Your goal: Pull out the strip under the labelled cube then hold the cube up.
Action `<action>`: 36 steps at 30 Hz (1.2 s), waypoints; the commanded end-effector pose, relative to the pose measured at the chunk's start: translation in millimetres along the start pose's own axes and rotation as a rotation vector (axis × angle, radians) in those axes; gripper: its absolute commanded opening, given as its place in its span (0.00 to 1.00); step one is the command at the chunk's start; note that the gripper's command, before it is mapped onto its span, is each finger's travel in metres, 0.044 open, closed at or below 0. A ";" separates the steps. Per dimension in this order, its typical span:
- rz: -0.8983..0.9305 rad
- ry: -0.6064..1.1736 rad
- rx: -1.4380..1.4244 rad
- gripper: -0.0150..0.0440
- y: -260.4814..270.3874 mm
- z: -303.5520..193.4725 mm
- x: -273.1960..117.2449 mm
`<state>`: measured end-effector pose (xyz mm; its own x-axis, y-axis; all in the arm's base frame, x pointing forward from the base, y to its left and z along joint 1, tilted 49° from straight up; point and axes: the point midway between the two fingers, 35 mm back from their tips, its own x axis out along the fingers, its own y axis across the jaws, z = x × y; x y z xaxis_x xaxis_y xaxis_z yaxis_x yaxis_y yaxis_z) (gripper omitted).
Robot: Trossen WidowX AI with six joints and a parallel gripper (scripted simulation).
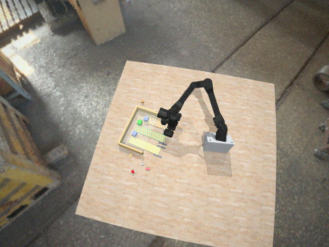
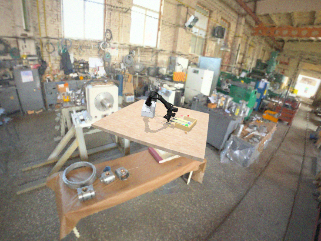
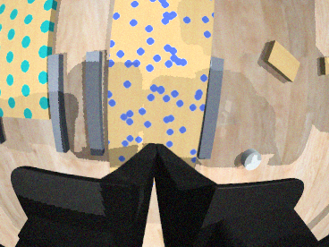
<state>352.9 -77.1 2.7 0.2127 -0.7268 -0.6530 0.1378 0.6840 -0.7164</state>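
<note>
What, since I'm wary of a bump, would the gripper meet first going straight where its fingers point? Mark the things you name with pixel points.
Probably the blue-dotted strip (image 1: pixel 156 122) (image 3: pixel 156 103), near its end: the gripper (image 1: pixel 172 127) (image 2: pixel 168 120) (image 3: pixel 156 150) points down over it, though the remaining gap is unclear.

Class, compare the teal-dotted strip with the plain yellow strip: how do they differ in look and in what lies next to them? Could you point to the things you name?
The teal-dotted strip (image 1: pixel 150 133) (image 3: pixel 18 58) carries rows of teal dots; the plain yellow strip (image 1: pixel 144 146) has none. In the top view, the teal-dotted strip lies between two other strips, while the plain yellow strip has a strip on one side only. Both are long, flat and yellowish.
</note>
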 end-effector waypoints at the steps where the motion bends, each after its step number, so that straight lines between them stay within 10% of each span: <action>1: 0.002 0.018 -0.016 0.25 1.0 -13.0 3.4; 36: 0.002 0.020 -0.019 0.25 -0.4 -65.5 3.4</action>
<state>302.5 -80.6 -9.3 0.2172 -0.7251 -0.6535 0.1340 0.6853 -0.7158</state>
